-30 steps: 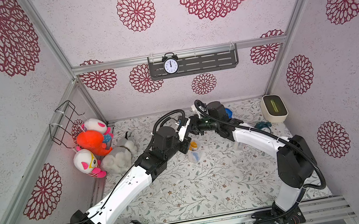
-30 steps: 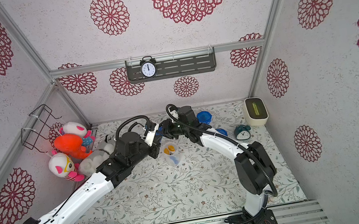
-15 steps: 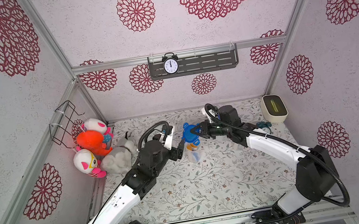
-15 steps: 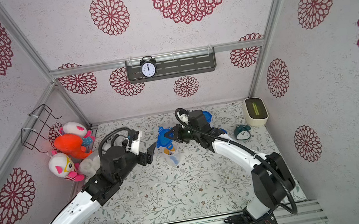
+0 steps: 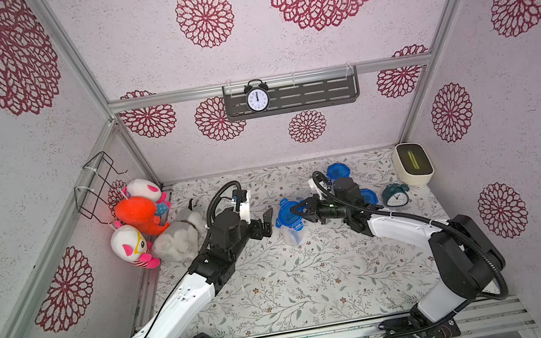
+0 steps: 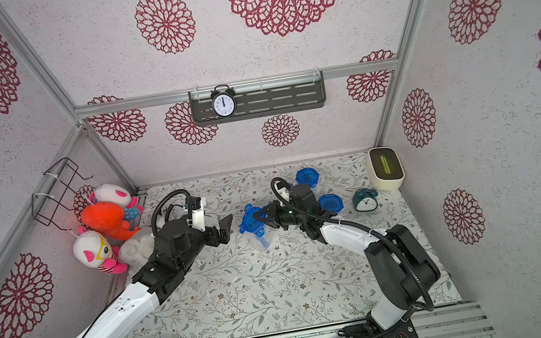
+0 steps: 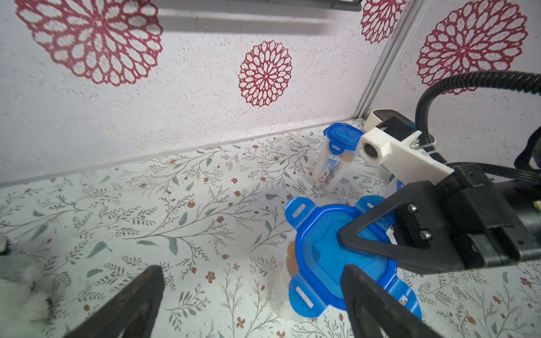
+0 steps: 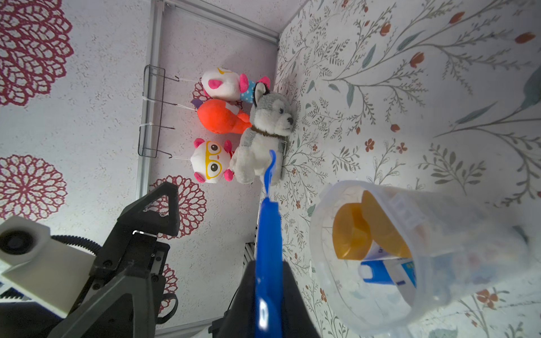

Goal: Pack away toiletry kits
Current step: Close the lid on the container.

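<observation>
Looking down in both top views, I see the two arms meeting over the middle of a floral-patterned table [image 5: 282, 296]. The right gripper [image 5: 295, 210] is clamped on a blue lid [image 5: 287, 215] with four tabs, pinching it by one edge. The lid hangs over the open jar [image 5: 291, 238], a clear plastic jar standing near the table's centre. My right wrist camera shows the lid [image 8: 268, 234] edge-on between the jaws and apart from the jar's mouth [image 8: 409, 248], so it is not seated. Inside that jar I can make out two orange-yellow caps [image 8: 351, 234] and a white and blue tube [image 8: 386, 273].

The left gripper [image 5: 266, 222] hovers just beside the jar on the plush-toy side, its jaws spread wide and holding nothing. Its wrist camera shows the two dark fingers [image 7: 131, 301] well apart, with the lid [image 7: 336, 257] in front of them.

Two closed jars with blue lids stand behind the right arm: one [image 5: 337, 171] near the back wall, another [image 5: 368, 196] partly hidden by the arm. A teal alarm clock [image 5: 394, 194] and a cream box [image 5: 412, 164] sit in the far right corner. Plush toys [image 5: 144, 215] are heaped at the left wall.
</observation>
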